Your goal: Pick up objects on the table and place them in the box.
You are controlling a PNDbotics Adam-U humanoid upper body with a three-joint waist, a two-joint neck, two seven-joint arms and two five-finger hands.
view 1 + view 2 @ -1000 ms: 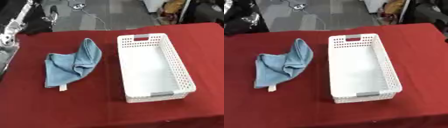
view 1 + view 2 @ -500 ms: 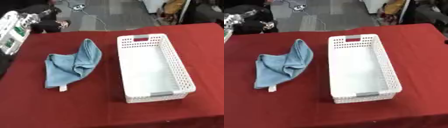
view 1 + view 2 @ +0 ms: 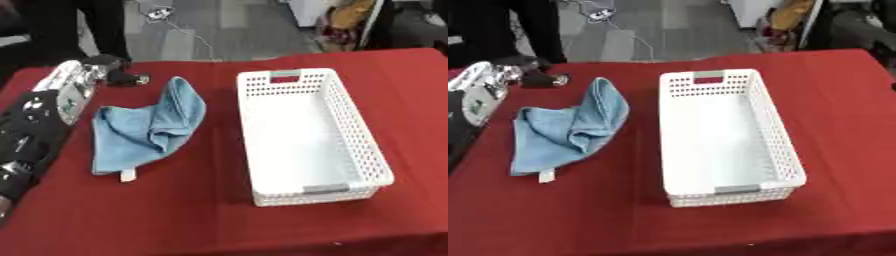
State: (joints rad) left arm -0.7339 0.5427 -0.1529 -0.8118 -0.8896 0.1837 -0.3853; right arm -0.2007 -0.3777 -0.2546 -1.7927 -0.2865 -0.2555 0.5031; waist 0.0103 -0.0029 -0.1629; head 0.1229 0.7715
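A crumpled blue cloth (image 3: 149, 127) with a small white tag lies on the red table (image 3: 175, 215), left of centre. To its right stands a white perforated box (image 3: 308, 135), empty, long side running away from me. My left arm, black and silver, comes in along the left edge. My left hand (image 3: 115, 70) hovers near the table's far left, just beyond the cloth's upper left corner and apart from it. The hand is dark and blurred against the background. My right hand shows in neither view.
The table's far edge runs just behind the box and the hand. Grey floor with a cable, a person's dark legs (image 3: 105, 25) and some clutter lie beyond it. Bare red cloth stretches in front of the box and the blue cloth.
My left arm has swung in from the far left and come down over the table's left side, its hand now close to the blue cloth. Cloth and box have stayed put.
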